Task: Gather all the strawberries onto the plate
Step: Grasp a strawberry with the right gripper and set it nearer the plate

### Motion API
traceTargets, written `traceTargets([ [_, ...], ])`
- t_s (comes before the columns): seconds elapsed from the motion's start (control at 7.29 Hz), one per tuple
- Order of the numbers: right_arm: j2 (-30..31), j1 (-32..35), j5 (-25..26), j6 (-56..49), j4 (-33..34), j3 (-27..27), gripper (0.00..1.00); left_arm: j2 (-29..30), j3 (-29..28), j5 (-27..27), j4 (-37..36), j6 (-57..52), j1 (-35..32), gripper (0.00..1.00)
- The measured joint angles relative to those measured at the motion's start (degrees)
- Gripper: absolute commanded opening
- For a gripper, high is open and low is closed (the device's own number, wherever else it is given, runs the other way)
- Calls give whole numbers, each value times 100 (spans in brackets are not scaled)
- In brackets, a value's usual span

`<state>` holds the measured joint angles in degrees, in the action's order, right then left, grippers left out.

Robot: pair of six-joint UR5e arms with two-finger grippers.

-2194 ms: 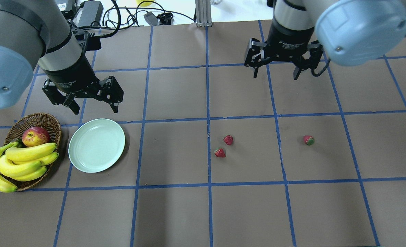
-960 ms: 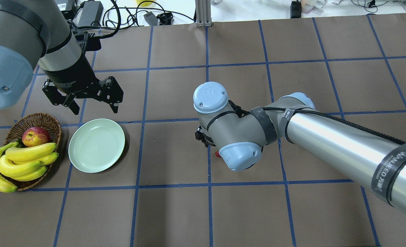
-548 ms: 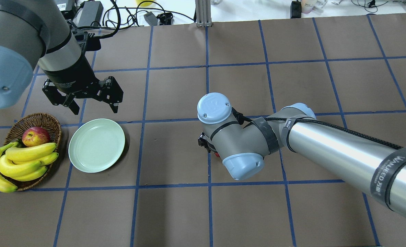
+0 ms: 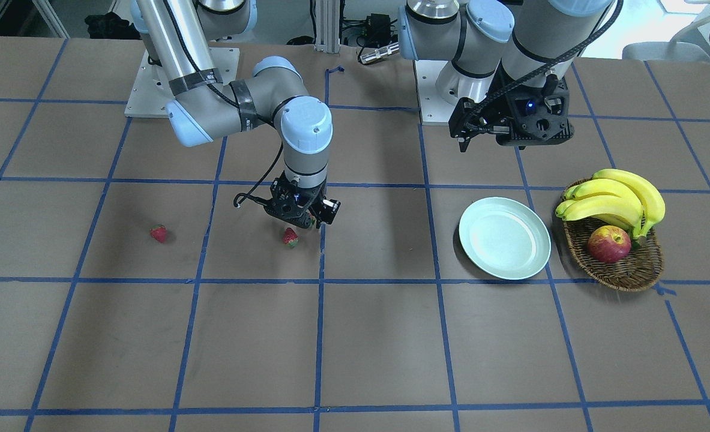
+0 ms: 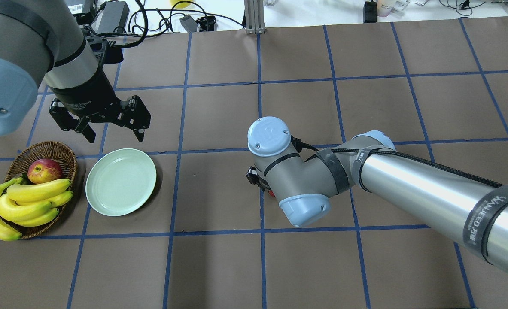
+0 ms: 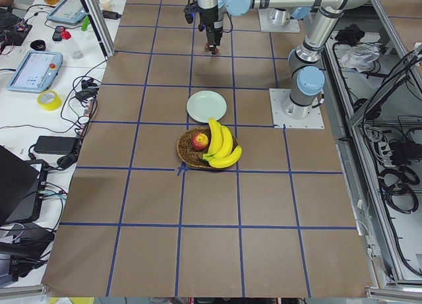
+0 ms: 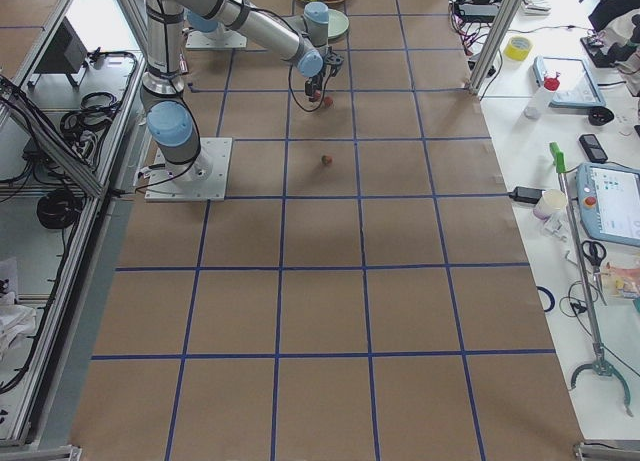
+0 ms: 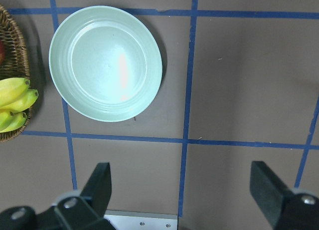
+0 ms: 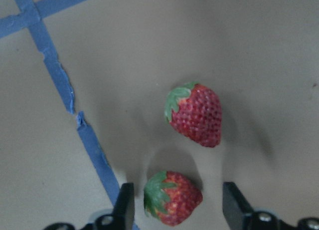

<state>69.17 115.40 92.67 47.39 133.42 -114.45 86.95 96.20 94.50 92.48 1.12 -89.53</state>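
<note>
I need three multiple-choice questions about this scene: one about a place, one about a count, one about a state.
1. Where is the plate?
A) inside the basket
B) beside the basket
C) upside down on the table

2. How many strawberries lie on the plate?
A) none
B) one
C) three

3. How is the left gripper?
A) shut on a strawberry
B) shut on the plate's rim
C) open, empty

Answers: B, the overhead view shows them side by side; A, the plate is bare; C, its fingers stand wide apart with nothing between.
</note>
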Motion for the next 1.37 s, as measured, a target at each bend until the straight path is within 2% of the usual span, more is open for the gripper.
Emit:
traceTargets([
  [0.14, 0, 0, -10, -37, 10, -3, 0, -2, 0, 22, -15, -48, 1, 100],
  [0.41, 39, 0, -90, -172, -5, 38, 0, -6, -15, -11, -91, -73, 0, 100],
  [0.82, 127, 292, -214, -776, -85, 684, 0, -4, -7, -22, -123, -76, -11, 100],
  [1.23, -433, 1020, -445, -1158, 158, 1152, 0, -4, 15, -12, -130, -76, -12, 100],
  [1.37, -769, 1137, -448, -1170, 377, 1284, 32, -6, 16, -9, -132, -76, -12, 100],
])
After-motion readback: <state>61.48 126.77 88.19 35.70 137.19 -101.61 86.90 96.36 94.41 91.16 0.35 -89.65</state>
